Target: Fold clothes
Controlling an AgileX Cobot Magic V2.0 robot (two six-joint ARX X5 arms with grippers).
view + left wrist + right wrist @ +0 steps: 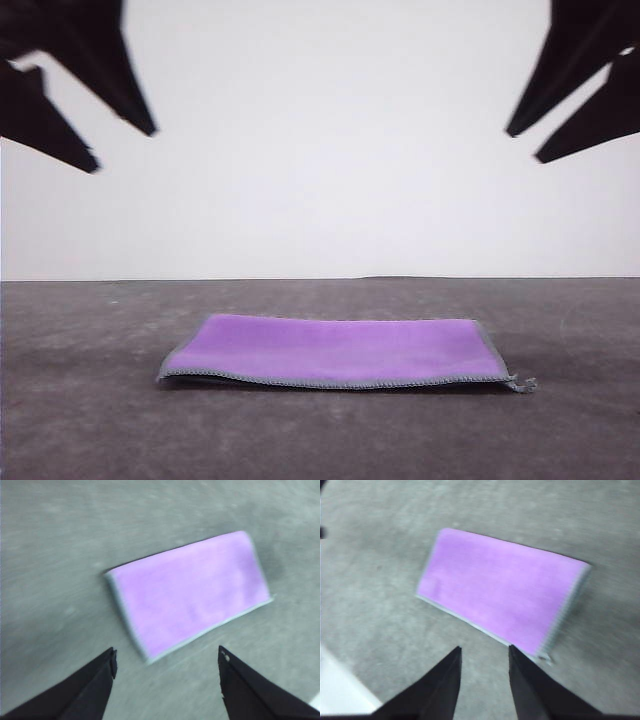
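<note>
The clothes (340, 350) are one small cloth lying flat on the grey table, purple face up, as a wide rectangle with a grey stitched hem along its near edge. A loose thread sticks out at its front right corner. My left gripper (126, 149) hangs open high above the table, up and to the left of the cloth. My right gripper (523, 147) hangs open at the same height on the other side. In the left wrist view the cloth (190, 592) lies beyond the wide-open left gripper (167, 651). In the right wrist view the cloth (500, 590) lies beyond the right gripper (485, 648), whose fingers stand closer together with nothing between them.
The grey tabletop (100, 430) stretches all around the cloth, with a plain white wall behind it. A white strip (335, 690) shows at the table's edge in the right wrist view.
</note>
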